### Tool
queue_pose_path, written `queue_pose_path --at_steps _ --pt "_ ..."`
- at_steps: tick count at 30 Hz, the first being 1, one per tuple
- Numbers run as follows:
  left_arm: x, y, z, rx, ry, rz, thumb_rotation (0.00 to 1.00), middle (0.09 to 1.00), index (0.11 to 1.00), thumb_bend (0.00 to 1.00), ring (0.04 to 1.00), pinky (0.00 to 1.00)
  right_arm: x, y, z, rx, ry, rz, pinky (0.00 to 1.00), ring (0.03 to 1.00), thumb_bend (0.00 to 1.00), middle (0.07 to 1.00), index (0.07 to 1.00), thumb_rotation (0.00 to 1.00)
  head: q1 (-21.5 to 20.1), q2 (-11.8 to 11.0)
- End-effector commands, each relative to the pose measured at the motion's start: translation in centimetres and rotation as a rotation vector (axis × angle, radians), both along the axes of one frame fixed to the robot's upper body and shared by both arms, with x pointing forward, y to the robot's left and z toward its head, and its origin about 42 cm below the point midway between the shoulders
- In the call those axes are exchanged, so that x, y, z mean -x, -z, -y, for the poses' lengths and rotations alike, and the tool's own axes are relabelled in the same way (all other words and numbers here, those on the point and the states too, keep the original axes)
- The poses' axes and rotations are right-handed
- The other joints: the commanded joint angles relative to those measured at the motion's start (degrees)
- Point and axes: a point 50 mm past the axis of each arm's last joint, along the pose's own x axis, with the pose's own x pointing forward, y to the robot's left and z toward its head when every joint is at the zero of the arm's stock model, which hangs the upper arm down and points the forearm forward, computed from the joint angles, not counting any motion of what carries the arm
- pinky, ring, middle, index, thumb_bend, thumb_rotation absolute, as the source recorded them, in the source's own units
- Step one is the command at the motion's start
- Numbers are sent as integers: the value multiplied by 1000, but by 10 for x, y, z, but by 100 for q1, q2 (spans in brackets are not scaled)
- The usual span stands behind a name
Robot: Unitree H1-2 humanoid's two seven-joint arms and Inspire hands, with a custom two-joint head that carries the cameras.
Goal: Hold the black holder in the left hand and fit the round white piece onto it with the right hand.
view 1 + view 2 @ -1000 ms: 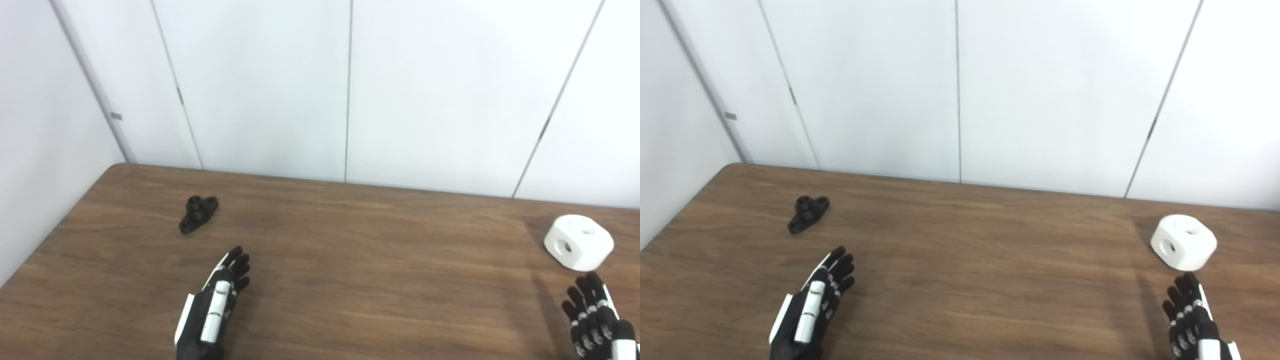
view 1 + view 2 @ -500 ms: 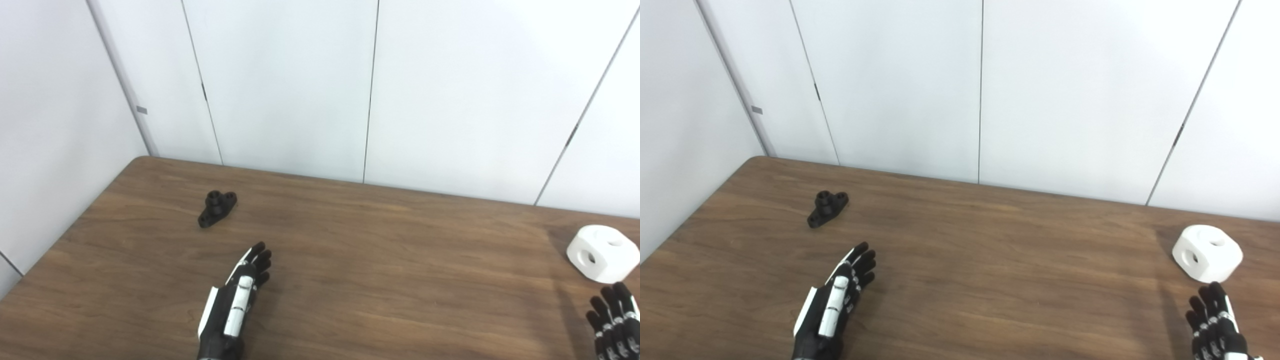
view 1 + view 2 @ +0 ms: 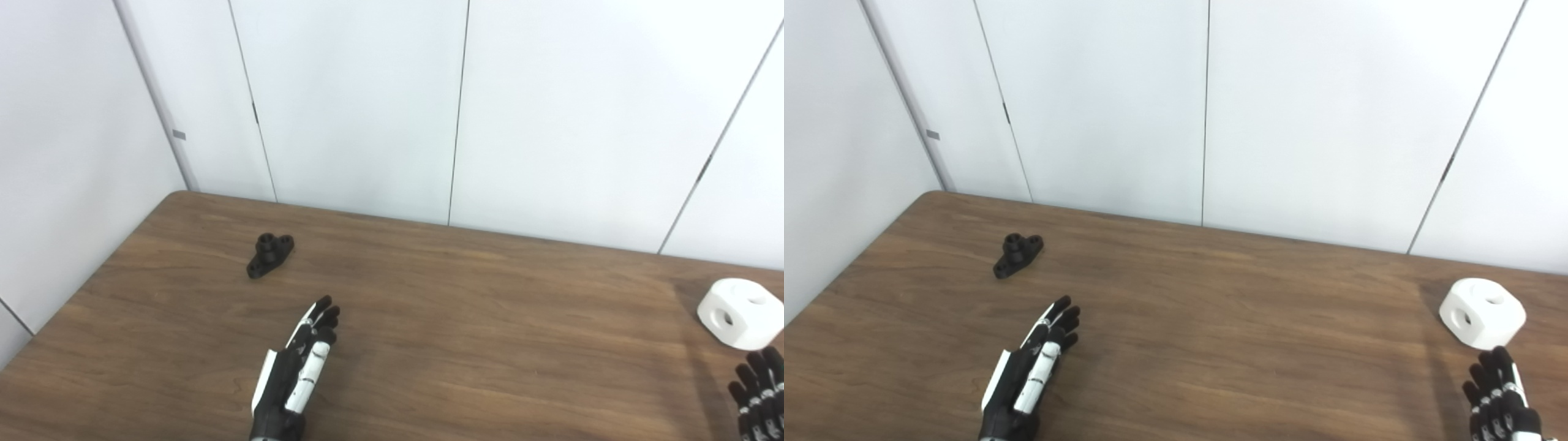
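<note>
Left hand (image 3: 1029, 376) hovers low over the near counter (image 3: 1213, 343), fingers extended and close together, holding nothing; it points toward 1 o'clock, to the right of the holder. Right hand (image 3: 1497, 401) sits at the near right edge, fingers slightly spread, empty, aimed at 12 o'clock. White piece (image 3: 1482, 312), a smooth rounded block with circular holes, lies just beyond it. Holder (image 3: 1017, 255), a small matte black flanged part with a raised boss, rests farther off, well apart. Counter is dark wood-grain.
</note>
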Motion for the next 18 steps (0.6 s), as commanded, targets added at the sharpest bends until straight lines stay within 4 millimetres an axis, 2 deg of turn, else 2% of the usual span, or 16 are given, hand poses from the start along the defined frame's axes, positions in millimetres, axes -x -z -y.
queue_pose_path --at_steps 1,5,9,12,18 --pt "12 4 9 15 11 -20 650 931 954 554 945 953 14 28 -1 -27 14 -80 1000 993 568 993 1000 976 -16 6" --pt "13 -9 4 -80 39 15 625 948 977 649 948 926 16 27 -2 -16 15 -84 1000 988 569 988 1000 997 -92 29" --pt "14 -33 -6 -150 41 46 545 953 980 625 949 926 16 27 -4 -17 12 -84 1000 979 553 977 1000 1000 -169 13" --pt "12 -52 -13 -251 -1 62 530 927 953 705 914 921 16 26 -5 -20 5 -83 1000 975 560 974 1000 992 -214 20" --pt "1 -86 -27 -472 -86 86 415 923 929 812 921 928 14 28 -3 -15 -38 -80 1000 994 607 998 1000 998 -228 13"
